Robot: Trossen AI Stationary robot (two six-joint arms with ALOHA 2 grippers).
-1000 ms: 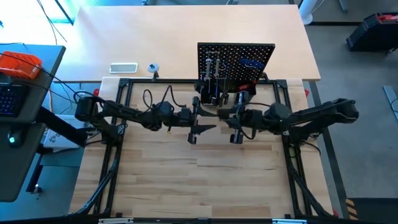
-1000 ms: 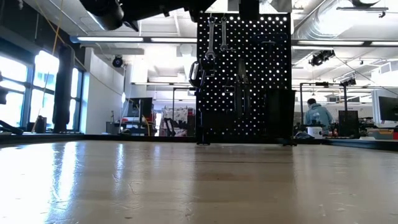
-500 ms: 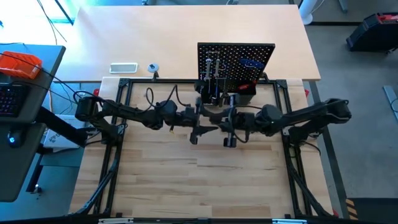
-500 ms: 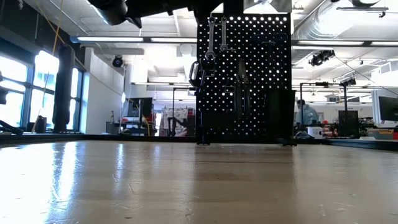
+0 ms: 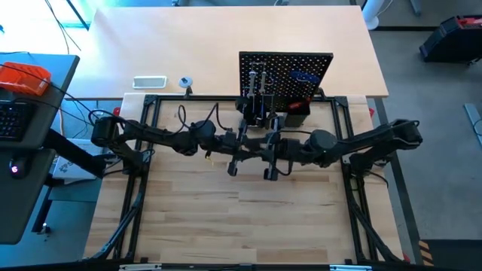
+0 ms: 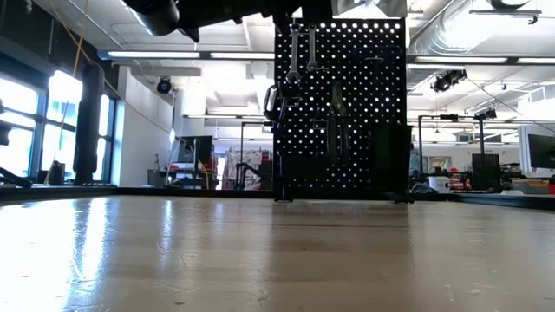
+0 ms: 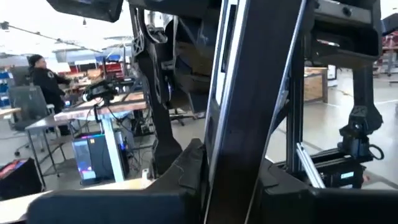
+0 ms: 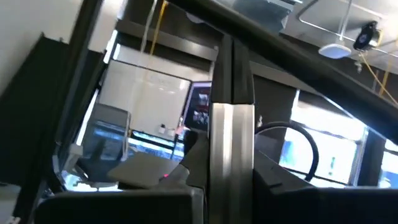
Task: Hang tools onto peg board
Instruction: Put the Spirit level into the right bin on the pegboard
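The peg board [image 5: 286,75] stands upright at the table's far middle, also in the low view [image 6: 340,104], with wrenches [image 6: 295,52] and pliers [image 6: 334,117] hanging on it. In front of it, above the table, my two grippers face each other: the left [image 5: 248,146] and the right [image 5: 266,148]. A long dark bar, by its look the level [image 7: 249,93], stands upright between them. Each gripper is shut on it. From the right wrist it shows a silvery face [image 8: 231,143]. From above, the grippers hide it. My left gripper pinches the level's lower part [image 7: 227,168] between its two fingers [image 7: 186,180]. It comes roughly level from the table's left, across the bar. The bar rises slanting from the fingers, clear of the table. My right gripper pinches the level's lower part [image 8: 230,174] between its two fingers [image 8: 273,180]. It comes from the table's right, pointing slightly upward, across the bar. The bar stands upright above the fingers, clear of the table.
A black metal frame [image 5: 151,102] borders the work table. A white tray [image 5: 149,81] and a small round thing [image 5: 185,81] lie on the far table, left of the board. Black holder boxes [image 5: 297,111] sit at the board's foot. A person [image 7: 43,78] sits in the room beyond.
My right gripper has moved toward the table's left, up to my left gripper, bringing the level with it; the level stays upright and clear of the table.
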